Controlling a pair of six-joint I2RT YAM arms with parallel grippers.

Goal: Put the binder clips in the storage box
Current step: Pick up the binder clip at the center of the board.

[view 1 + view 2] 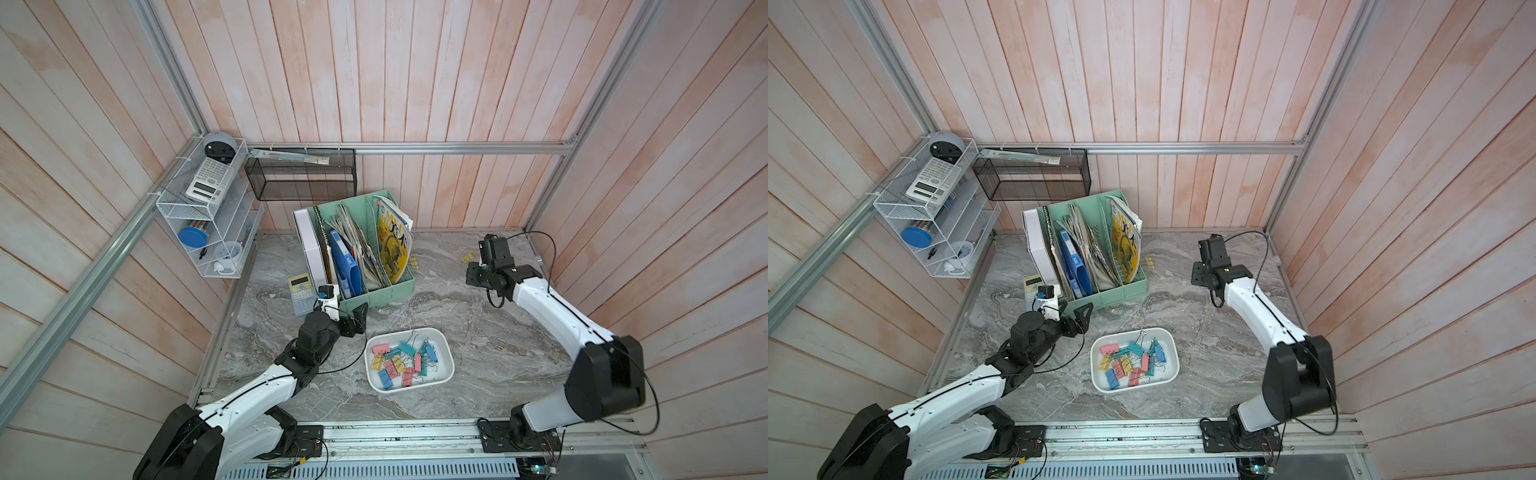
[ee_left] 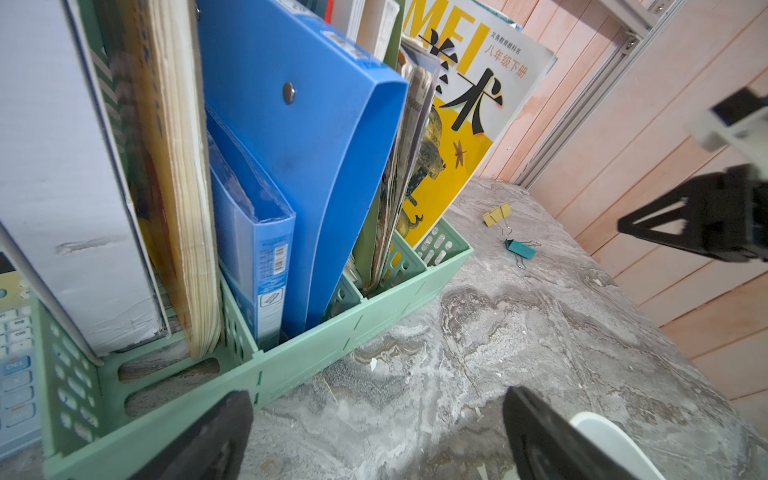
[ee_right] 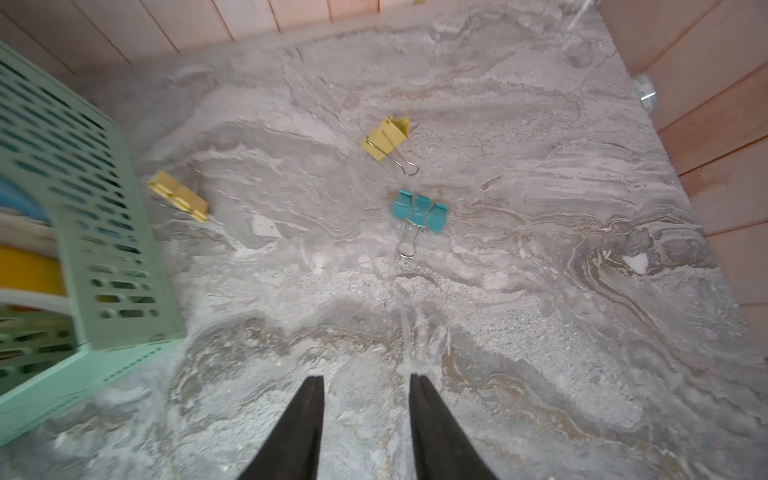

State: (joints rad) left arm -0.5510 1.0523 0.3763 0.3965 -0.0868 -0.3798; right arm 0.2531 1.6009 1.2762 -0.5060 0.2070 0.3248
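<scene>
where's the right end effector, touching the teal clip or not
Apart: the right wrist view shows bare table between the right end effector and the teal clip.

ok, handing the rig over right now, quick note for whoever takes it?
Grippers: left gripper open, empty, by the mint green file organizer; right gripper open, empty, over the table, short of the teal binder clip.
Done: most binder clips lie in the white storage box.
To do: three on the table: teal binder clip, yellow binder clip next to it, second yellow binder clip beside the organizer.
</scene>
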